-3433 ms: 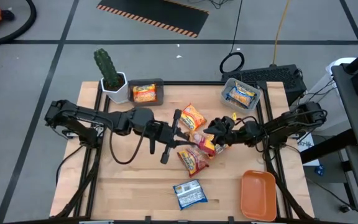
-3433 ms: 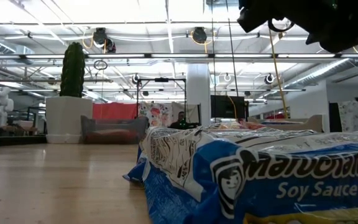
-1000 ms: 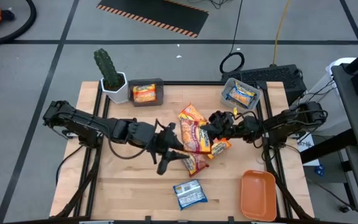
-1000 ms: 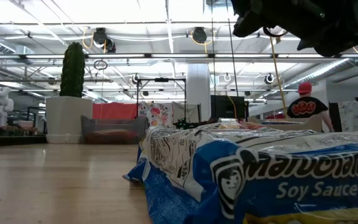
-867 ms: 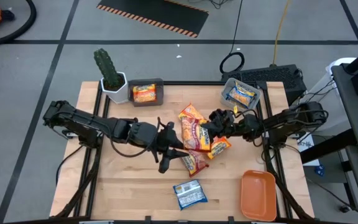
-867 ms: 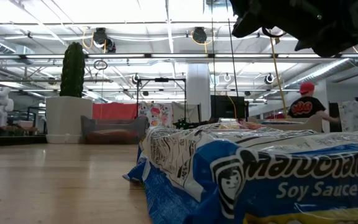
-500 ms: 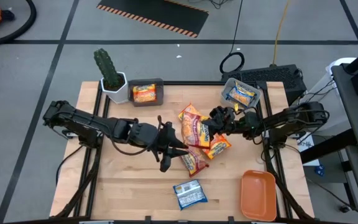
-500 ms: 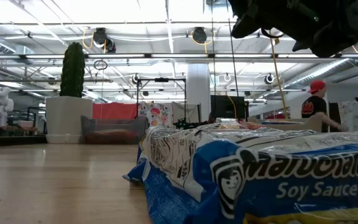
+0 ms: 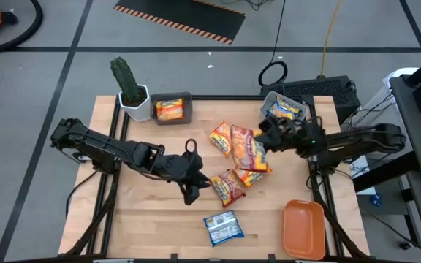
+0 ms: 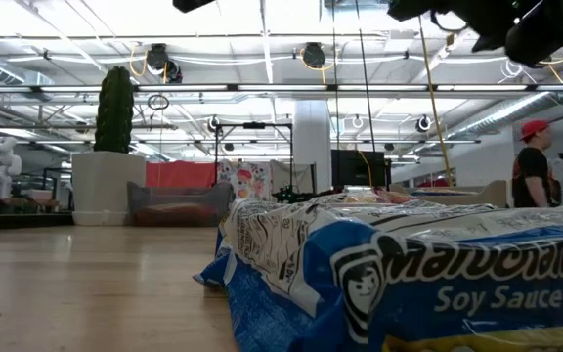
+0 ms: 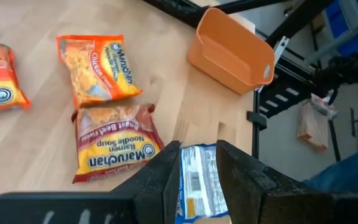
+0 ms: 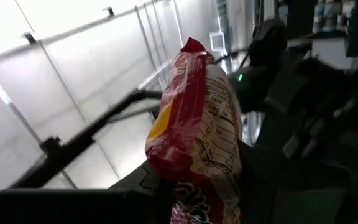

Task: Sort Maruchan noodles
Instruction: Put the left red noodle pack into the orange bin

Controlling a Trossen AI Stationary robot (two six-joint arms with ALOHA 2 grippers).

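Maruchan noodle packets lie flat on the wooden table (image 9: 145, 219): an orange one (image 9: 221, 137), an orange one (image 9: 259, 175), a red-brown one (image 9: 229, 187) and a blue one (image 9: 221, 228). My right gripper (image 9: 264, 142) is shut on another red-brown packet (image 9: 248, 149), above the table's middle right. My left gripper (image 9: 196, 186) hovers left of the lying red-brown packet (image 11: 114, 146). Its fingers stand slightly open with nothing between them, and the blue packet (image 11: 197, 186) shows through the gap. My right gripper pinches the red-brown packet between its two fingers at one end (image 12: 194, 186). The packet stands edge-on out past the fingers (image 12: 148, 183), its free end (image 12: 194, 50) away from them. It is lifted clear of the table.
A grey bin (image 9: 171, 108) with an orange packet and a cactus pot (image 9: 131, 95) stand at the far left. A clear bin (image 9: 283, 109) with a blue packet is at the far right. An orange tray (image 9: 303, 228) sits near right. A person (image 10: 531, 166) walks behind the table.
My right gripper has raised the red-brown packet off the pile and carried it toward the table's right and far edge, nearer the clear bin. My left gripper has drawn back toward the left and near edge, away from the packets.
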